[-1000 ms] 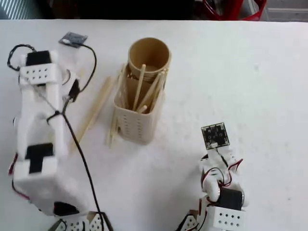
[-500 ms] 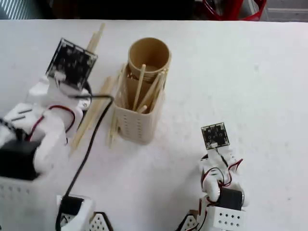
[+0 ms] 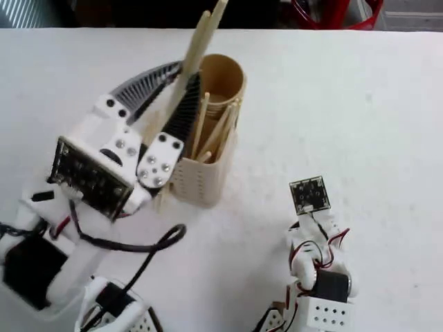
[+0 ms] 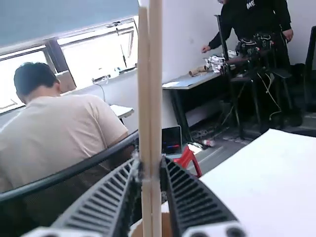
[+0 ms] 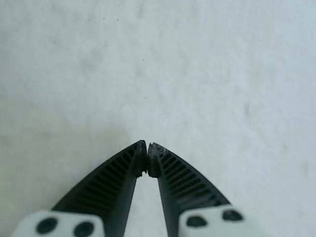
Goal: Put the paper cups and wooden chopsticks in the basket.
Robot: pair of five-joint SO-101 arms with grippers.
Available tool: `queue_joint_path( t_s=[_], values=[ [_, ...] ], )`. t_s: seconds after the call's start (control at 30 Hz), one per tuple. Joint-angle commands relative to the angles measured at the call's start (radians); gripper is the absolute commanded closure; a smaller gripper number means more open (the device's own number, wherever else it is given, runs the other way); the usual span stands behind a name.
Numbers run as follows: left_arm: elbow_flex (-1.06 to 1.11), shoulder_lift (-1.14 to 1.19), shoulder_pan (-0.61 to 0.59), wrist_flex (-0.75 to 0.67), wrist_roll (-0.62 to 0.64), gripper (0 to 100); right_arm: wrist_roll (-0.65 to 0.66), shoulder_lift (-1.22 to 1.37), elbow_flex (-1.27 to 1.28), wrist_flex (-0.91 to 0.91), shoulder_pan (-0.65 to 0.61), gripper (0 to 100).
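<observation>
**White table: chopstick pair lifted off it**

On the white table [image 3: 360, 111] stands one beige perforated basket [image 3: 197, 183], with a stack of paper cups [image 3: 230, 75] at its far end and at least three loose chopsticks [image 3: 217, 131] leaning inside. A second ago the left arm lay flat along the table's left side, with chopsticks lying beside the basket. Now the left pincer [image 3: 188, 72] is raised against the cups, clamped on one pair of wooden chopsticks [image 3: 208, 31] that points past the far edge. The right pincer [image 5: 147, 154], tips together, has not moved.
</observation>
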Motion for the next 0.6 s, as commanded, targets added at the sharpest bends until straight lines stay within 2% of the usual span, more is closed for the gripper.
queue_joint_path(
  t_s=[0.0, 0.17, 0.57],
  values=[
    [-0.005, 0.128, 0.027, -0.061, 0.043, 98, -0.002, -0.002, 0.009, -0.012, -0.001, 98.1],
    [-0.011, 0.217, 0.022, -0.089, 0.046, 98, -0.002, -0.002, 0.009, -0.012, -0.001, 98.1],
    [-0.003, 0.219, 0.022, -0.054, 0.048, 98, -0.002, -0.002, 0.009, -0.012, -0.001, 98.1]
  ],
)
